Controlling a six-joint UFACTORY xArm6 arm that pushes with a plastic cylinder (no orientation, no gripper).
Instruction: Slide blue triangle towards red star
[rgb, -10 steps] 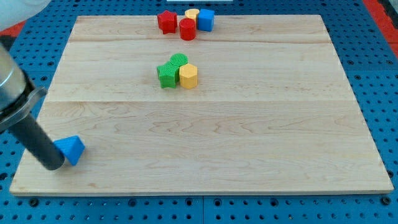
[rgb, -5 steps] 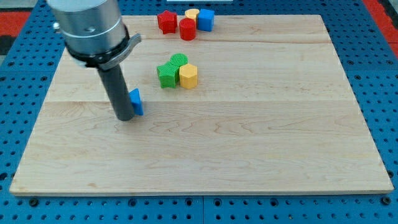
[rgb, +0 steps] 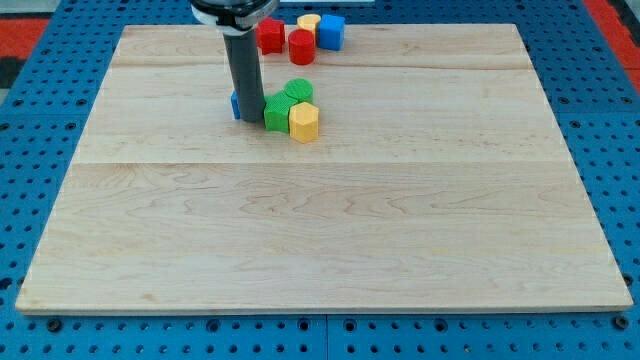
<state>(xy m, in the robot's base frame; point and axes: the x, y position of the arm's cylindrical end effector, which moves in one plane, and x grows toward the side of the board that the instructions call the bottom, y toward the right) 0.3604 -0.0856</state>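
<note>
The blue triangle (rgb: 236, 105) is mostly hidden behind my rod; only a sliver shows at the rod's left edge. My tip (rgb: 250, 122) rests on the board right beside it, touching the left side of a green block (rgb: 275, 114). The red star (rgb: 268, 36) stands at the view's top, up and slightly right of my tip, partly behind the rod's upper part.
A second green block (rgb: 298, 92) and a yellow hexagon (rgb: 303, 121) cluster with the green block right of my tip. A red cylinder (rgb: 301, 46), a yellow block (rgb: 309, 24) and a blue cube (rgb: 332, 31) sit beside the red star.
My rod has swept from the view's lower left up and to the right, pushing the blue triangle along until it sits beside the green blocks.
</note>
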